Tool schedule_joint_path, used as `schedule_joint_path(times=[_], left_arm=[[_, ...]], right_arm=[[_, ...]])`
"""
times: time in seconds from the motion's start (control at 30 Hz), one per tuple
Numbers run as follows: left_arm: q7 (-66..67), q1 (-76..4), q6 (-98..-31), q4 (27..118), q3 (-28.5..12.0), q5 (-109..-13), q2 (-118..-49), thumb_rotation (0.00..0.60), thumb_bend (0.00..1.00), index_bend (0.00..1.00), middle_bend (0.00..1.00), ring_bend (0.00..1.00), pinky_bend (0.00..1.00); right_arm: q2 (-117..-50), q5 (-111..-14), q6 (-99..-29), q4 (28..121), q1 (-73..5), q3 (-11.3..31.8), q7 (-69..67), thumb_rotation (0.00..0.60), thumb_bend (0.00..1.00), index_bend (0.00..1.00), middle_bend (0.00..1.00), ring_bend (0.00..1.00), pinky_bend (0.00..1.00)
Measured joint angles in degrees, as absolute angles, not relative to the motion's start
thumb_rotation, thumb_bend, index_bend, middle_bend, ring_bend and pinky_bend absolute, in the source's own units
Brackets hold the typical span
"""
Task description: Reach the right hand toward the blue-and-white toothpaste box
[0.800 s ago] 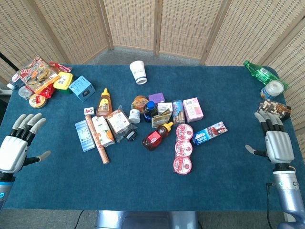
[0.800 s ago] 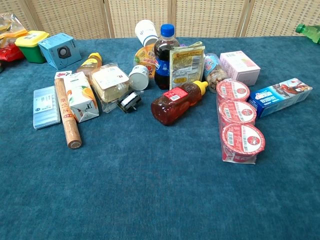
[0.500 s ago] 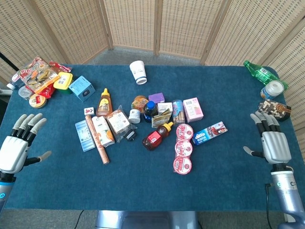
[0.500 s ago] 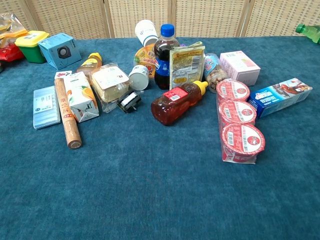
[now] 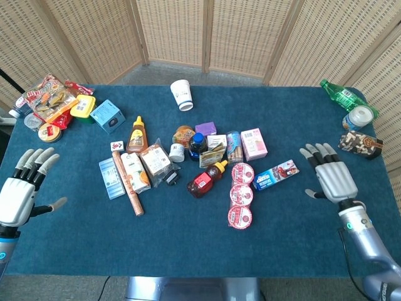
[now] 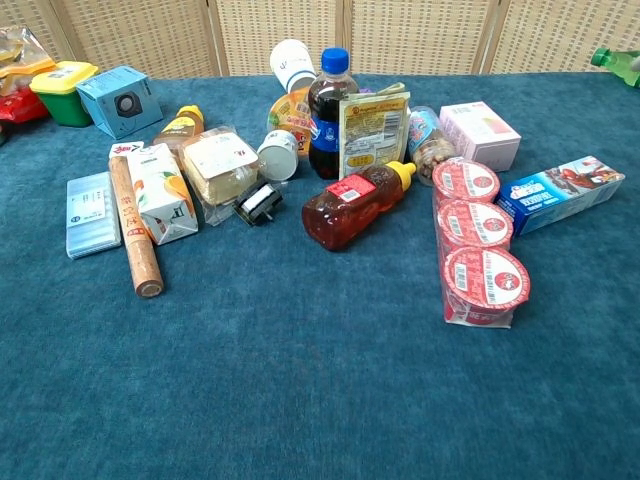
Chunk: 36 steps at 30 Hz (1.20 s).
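You're in a staged test room, not a real shop or home.
Woven folding screens (image 5: 207, 31) close off the table's (image 5: 301, 113) 12 o'clock side, its top covered in blue carpet-like cloth. Groceries sit bunched at centre: a cola bottle (image 6: 331, 110), stacked pudding cups (image 6: 478, 255), a juice carton (image 6: 162, 193); snack packets (image 5: 50, 100) pile at 10 o'clock.

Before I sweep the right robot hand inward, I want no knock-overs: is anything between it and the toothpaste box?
Nothing visible. In the head view the right robot hand is open, with only bare blue cloth between it and the toothpaste box. The yogurt cups lie on the box's far side, away from the robot hand.
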<state>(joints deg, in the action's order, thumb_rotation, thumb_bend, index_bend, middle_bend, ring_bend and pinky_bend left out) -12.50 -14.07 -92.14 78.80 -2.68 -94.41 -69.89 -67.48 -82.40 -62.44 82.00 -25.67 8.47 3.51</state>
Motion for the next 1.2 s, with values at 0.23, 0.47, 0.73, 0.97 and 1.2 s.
schedule_joint_path(times=[0.23,0.47,0.73,0.97,1.2], left_arm=[[-12.32,-13.64,-92.45,79.07,-2.91,-94.25,-69.77,0.600,0.08,0.10,0.00,0.00,0.00],[-12.40,-13.42,-92.51,79.15,-3.03,-94.26,-69.79,0.600,0.08,0.10,0.00,0.00,0.00],[-12.17,-13.49,-92.26,79.33,-3.17,-94.45,-70.00,0.600,0.08,0.10,0.00,0.00,0.00],[-12.11,-13.35,-92.32,79.40,-3.35,-94.34,-69.99,0.600,0.08,0.10,0.00,0.00,0.00],[-11.98,-13.33,-92.26,79.36,-3.51,-94.32,-70.09,0.600,0.08,0.10,0.00,0.00,0.00]], right_arm=[[-67.55,-84.57,-56.74,79.50,-30.23,7.47,3.58,0.600,0.06,0.13,0.00,0.00,0.00],[-67.63,-86.05,-53.32,77.51,-32.27,5.54,0.99,0.600,0.06,0.15,0.00,0.00,0.00],[-69.81,-86.58,-51.98,74.97,-34.07,4.56,-0.95,0.600,0.06,0.14,0.00,0.00,0.00],[-71.58,-86.15,-50.56,73.32,-35.40,4.19,-0.67,0.600,0.06,0.14,0.00,0.00,0.00],[-72.95,-85.60,-48.73,72.08,-36.77,3.73,0.08,0.600,0.06,0.14,0.00,0.00,0.00]])
